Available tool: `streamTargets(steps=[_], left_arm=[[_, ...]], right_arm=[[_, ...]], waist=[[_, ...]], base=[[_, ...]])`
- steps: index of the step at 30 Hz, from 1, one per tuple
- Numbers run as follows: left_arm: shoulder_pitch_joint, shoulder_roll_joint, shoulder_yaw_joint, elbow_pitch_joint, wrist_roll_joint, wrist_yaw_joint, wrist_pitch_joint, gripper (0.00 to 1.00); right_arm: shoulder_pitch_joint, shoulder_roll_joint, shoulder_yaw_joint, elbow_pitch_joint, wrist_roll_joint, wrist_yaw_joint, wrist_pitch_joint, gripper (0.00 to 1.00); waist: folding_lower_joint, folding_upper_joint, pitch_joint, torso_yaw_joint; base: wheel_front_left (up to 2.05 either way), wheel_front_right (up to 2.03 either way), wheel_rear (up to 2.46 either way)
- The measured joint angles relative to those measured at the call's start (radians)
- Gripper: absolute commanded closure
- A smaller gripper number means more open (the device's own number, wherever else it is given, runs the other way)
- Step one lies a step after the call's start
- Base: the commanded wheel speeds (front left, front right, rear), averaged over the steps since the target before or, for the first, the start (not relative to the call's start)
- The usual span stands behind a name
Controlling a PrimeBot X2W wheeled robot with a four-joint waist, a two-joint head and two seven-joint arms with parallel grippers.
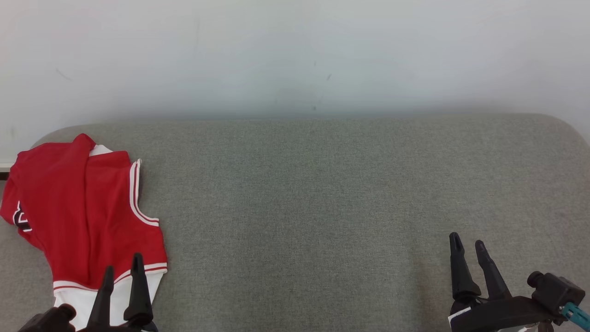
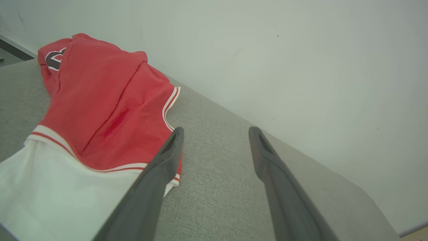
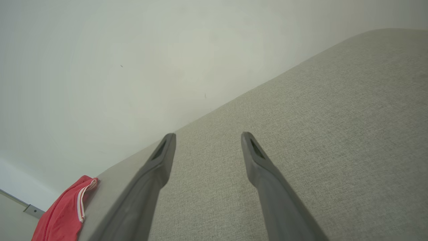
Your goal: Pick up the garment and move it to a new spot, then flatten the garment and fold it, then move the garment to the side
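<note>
1. Garment (image 1: 87,207) is lying on the pad (image 1: 322,207), just ahead and left of the left gripper (image 1: 122,263), its white hem passing behind one finger; contact unclear.
2. Left gripper's fingers are standing apart, empty.
3. Right gripper (image 1: 468,240), well right of the left gripper, is likewise gaping, empty.

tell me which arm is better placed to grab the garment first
Left, probably. The left jaws stand open right at the white hem of the garment; the right jaws, also open, sit far across the grey cushion from it.

Soft, even, bright light; faint shadows; sharp focus, wide-angle wrist distortion.
</note>
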Motion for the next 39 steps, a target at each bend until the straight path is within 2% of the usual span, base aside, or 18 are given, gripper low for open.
streamTargets(steps=[13,26,39], left_arm=[[0.018,0.019,-0.012,-0.028,0.141,0.019,-0.037,0.00],[0.036,0.027,-0.012,-0.046,0.258,0.024,-0.069,0.00],[0.045,0.021,0.011,-0.045,0.331,-0.009,-0.099,0.00]], right_arm=[[0.000,0.000,0.000,0.002,-0.170,0.000,-0.036,0.00],[0.001,-0.001,0.001,0.012,-0.273,0.000,-0.069,0.00],[0.003,-0.001,0.007,0.022,-0.351,0.000,-0.095,0.00]], waist=[[0.0000,0.0000,-0.001,0.001],[0.0000,0.0000,-0.004,0.008],[0.0000,0.0000,-0.007,0.012]], base=[[0.00,0.00,0.00],[0.00,0.00,0.00],[0.00,0.00,0.00]])
